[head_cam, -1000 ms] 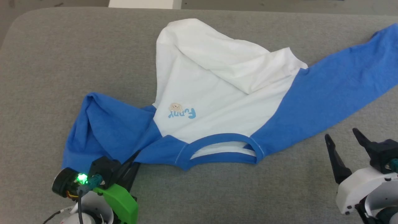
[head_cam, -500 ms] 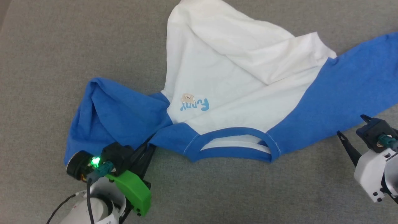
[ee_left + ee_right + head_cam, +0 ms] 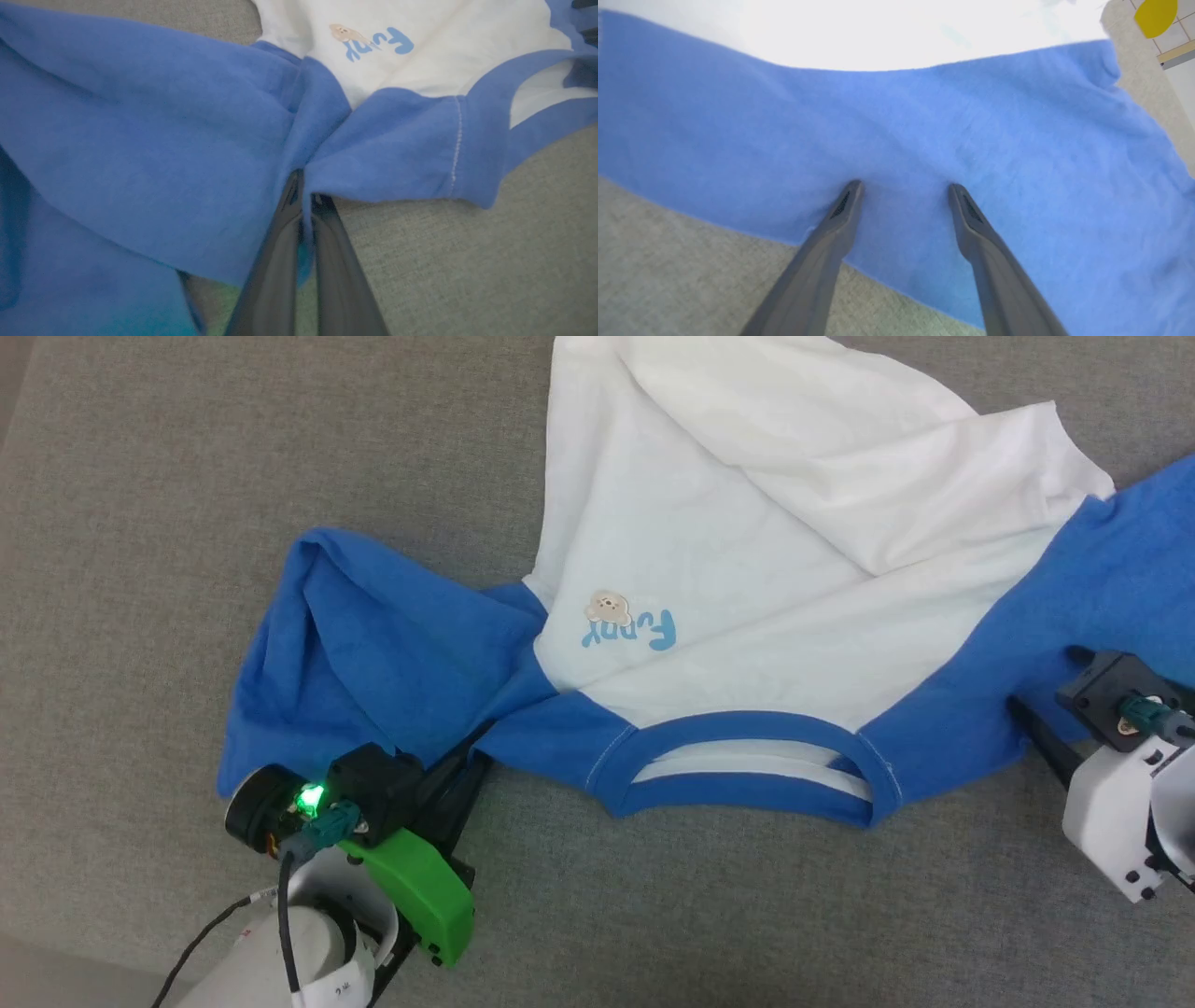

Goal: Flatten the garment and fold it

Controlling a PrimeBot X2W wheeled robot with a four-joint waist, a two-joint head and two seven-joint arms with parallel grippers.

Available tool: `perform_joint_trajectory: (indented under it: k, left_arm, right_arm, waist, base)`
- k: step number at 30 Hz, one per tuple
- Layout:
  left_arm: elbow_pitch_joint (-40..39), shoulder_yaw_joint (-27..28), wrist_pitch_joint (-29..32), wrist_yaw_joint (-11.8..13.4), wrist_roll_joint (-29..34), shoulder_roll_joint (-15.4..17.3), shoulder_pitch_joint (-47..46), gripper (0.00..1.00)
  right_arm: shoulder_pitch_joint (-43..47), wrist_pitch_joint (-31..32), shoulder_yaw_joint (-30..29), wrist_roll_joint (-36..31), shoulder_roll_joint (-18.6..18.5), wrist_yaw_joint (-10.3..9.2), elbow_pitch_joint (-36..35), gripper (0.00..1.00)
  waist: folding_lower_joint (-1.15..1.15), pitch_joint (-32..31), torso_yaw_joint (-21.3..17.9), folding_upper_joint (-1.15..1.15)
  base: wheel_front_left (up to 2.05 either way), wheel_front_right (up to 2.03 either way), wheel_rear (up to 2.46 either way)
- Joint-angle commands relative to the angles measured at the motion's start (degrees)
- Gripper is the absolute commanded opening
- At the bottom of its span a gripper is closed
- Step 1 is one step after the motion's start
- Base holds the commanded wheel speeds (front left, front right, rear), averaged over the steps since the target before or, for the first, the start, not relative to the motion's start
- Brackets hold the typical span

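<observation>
The garment (image 3: 747,551) lies crumpled on a grey padded surface, white body up, blue neckband toward me, lettering and tan mark on the chest. Its left blue sleeve (image 3: 355,653) is bunched up. My left gripper (image 3: 476,747) is shut on a fold of blue fabric where that sleeve meets the shoulder; the left wrist view shows the cloth (image 3: 140,116) pinched between the closed fingers of the left gripper (image 3: 303,186). My right gripper (image 3: 1046,686) stands open, and in the right wrist view the gripper (image 3: 903,191) has both fingertips pressed onto the right blue sleeve (image 3: 896,116) near its lower edge.
The grey surface (image 3: 187,476) stretches left of and in front of the garment; its near edge shows at the lower left (image 3: 56,971). The right sleeve runs off the head view's right side. A yellow object (image 3: 1155,14) on tiled floor lies beyond the surface.
The head camera has shifted forward, so the whole picture moved. My right gripper has travelled from bare surface onto the right sleeve. The left gripper stays shut on the blue fabric.
</observation>
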Motion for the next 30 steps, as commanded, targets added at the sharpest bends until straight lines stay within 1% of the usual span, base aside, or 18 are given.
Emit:
perform_joint_trajectory:
  k: [1,4,7,11,16,21,25,28,30]
  left_arm:
    - [0.26,0.21,-0.34,-0.03,-0.37,-0.31,-0.94,0.00]
    - [0.58,0.49,-0.83,-0.10,-0.94,-0.47,-0.98,0.00]
    - [0.77,1.05,-1.79,-0.17,-1.75,-0.86,-1.09,0.00]
    - [0.45,2.87,-4.05,0.22,-3.28,-1.61,-1.38,0.00]
    - [-1.41,6.18,-7.07,1.97,-4.82,-2.07,-1.33,0.00]
    - [-5.19,9.63,-9.54,4.01,-5.74,-2.04,-1.60,0.00]
    - [-9.00,12.06,-10.29,5.82,-5.60,-1.83,-3.15,0.00]
    - [-11.60,13.64,-9.86,7.04,-5.48,-1.62,-5.14,0.00]
    - [-12.94,14.33,-8.89,7.39,-5.05,-0.92,-6.99,0.00]
  right_arm:
    - [1.30,2.20,2.43,0.39,1.32,-0.06,4.22,0.00]
    - [0.83,1.19,1.98,0.70,2.47,-0.06,6.16,0.00]
    - [0.47,-1.97,0.12,-0.24,4.68,-0.06,7.77,0.00]
    - [-0.25,-8.21,-4.68,-2.38,10.41,-0.06,8.63,0.00]
    - [-0.45,-15.04,-11.47,-5.27,18.35,-0.06,7.43,0.00]
    - [-1.35,-19.95,-16.53,-8.13,24.02,-0.06,3.84,0.00]
    - [-2.87,-21.98,-18.79,-9.66,26.44,-0.06,0.10,0.00]
    - [-4.51,-22.68,-19.62,-10.50,27.33,-0.06,-2.39,0.00]
    - [-6.05,-22.94,-19.95,-11.06,27.66,-0.06,-3.92,0.00]
  waist:
    - [0.00,-0.06,-0.06,0.00]
    - [0.00,-0.66,-0.74,0.00]
    - [0.00,-1.63,-1.66,0.00]
    - [0.00,-4.01,-3.43,0.00]
    - [0.00,-8.35,-5.71,0.00]
    - [0.00,-13.05,-7.73,0.00]
    - [0.00,-16.32,-8.71,0.00]
    - [0.00,-18.21,-9.20,0.00]
    - [0.00,-19.53,-9.50,0.00]
  base:
    - [0.00,0.00,0.00]
    - [0.00,0.00,0.00]
    - [0.00,0.00,0.00]
    - [0.00,0.00,0.00]
    - [0.00,0.00,0.00]
    - [0.00,0.00,0.00]
    - [0.00,0.00,0.00]
    - [0.00,0.00,0.00]
    - [0.00,0.00,0.00]
